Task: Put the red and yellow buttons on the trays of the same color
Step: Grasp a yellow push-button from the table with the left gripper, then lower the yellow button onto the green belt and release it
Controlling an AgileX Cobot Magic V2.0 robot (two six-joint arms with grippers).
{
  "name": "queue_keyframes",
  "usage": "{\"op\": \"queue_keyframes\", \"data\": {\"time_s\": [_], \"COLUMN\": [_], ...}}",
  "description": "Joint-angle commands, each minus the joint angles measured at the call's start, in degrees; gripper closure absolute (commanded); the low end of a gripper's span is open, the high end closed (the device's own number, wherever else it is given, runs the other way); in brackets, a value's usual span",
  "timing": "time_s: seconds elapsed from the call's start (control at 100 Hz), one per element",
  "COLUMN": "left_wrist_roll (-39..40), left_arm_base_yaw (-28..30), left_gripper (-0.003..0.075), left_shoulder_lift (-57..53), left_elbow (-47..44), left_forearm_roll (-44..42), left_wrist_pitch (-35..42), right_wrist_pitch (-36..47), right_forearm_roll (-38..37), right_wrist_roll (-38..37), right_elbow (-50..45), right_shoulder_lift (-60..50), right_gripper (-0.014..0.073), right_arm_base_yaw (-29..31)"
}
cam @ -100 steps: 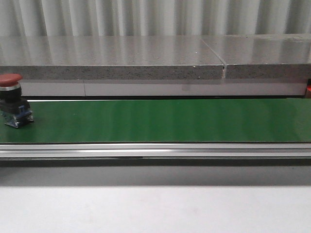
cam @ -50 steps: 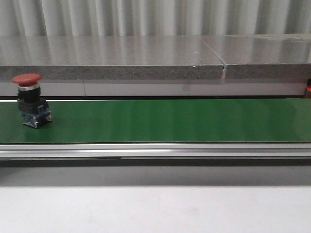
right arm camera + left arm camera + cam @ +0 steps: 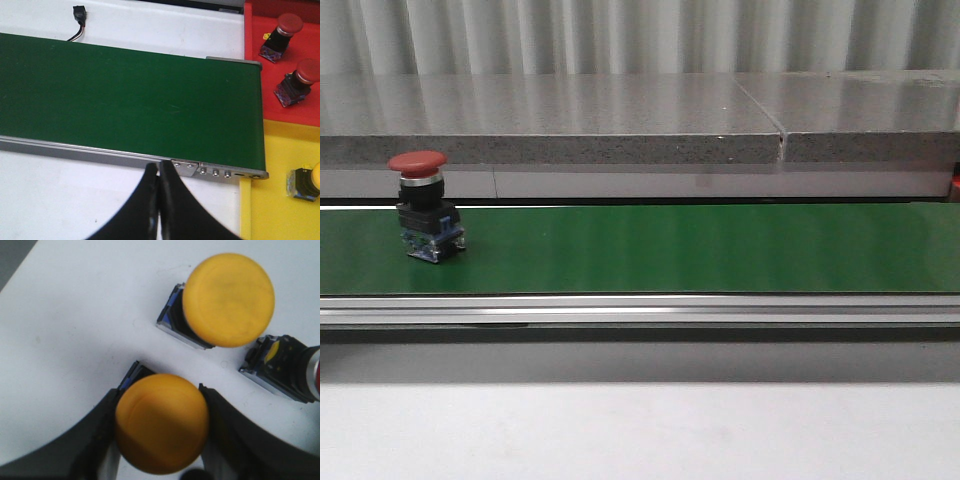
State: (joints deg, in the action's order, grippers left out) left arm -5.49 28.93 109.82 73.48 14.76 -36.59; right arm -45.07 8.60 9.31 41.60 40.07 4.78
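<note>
Yellow button point(image 3: 162, 422) on the white worktop point(image 3: 75, 340) pinched in left tool point(image 3: 159, 427); lift straight, clearing neighbouring yellow button point(image 3: 227, 300); right tool point(image 3: 159, 200) pressed together beside the green conveyor belt point(image 3: 125, 100).

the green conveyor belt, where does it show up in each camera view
Front view: the green conveyor belt spans the middle, a red button standing at its left.
Left wrist view: not in it.
Right wrist view: belt fills the upper left.
Shared landmark: the belt's aluminium rail.
</note>
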Motion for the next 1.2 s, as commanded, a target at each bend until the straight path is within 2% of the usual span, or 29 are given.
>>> {"op": "queue_keyframes", "data": {"time_s": [0.0,0.21,0.41,0.67,0.97,1.19], "left_wrist_roll": [0.5,0.5,-0.5,-3.1,-4.1,-4.2], "left_arm_base_yaw": [0.1,-0.5,-2.7,-9.0,-16.4,-21.5], "left_gripper": [0.0641,0.0739,0.074,0.0739,0.074,0.074], "left_shoulder_lift": [-3.5,-9.2,-18.0,-26.6,-29.2,-28.6], "left_elbow": [1.7,1.7,1.7,0.6,-6.5,-11.0], "left_forearm_roll": [1.0,1.4,1.4,1.4,1.5,1.5], "left_wrist_pitch": [0.1,-1.3,-4.0,-8.2,-7.6,-3.4], "right_wrist_pitch": [3.1,3.1,3.1,3.1,3.1,3.1], "right_forearm_roll": [-0.1,-0.1,-0.1,-0.1,-0.1,-0.1], "right_wrist_roll": [0.5,0.5,0.5,0.5,0.5,0.5], "right_elbow": [1.4,1.4,1.4,1.4,1.4,1.4], "right_shoulder_lift": [-0.2,-0.2,-0.2,-0.2,-0.2,-0.2], "right_gripper": [0.0662,0.0662,0.0662,0.0662,0.0662,0.0662], "right_arm_base_yaw": [-0.1,-0.1,-0.1,-0.1,-0.1,-0.1]}}
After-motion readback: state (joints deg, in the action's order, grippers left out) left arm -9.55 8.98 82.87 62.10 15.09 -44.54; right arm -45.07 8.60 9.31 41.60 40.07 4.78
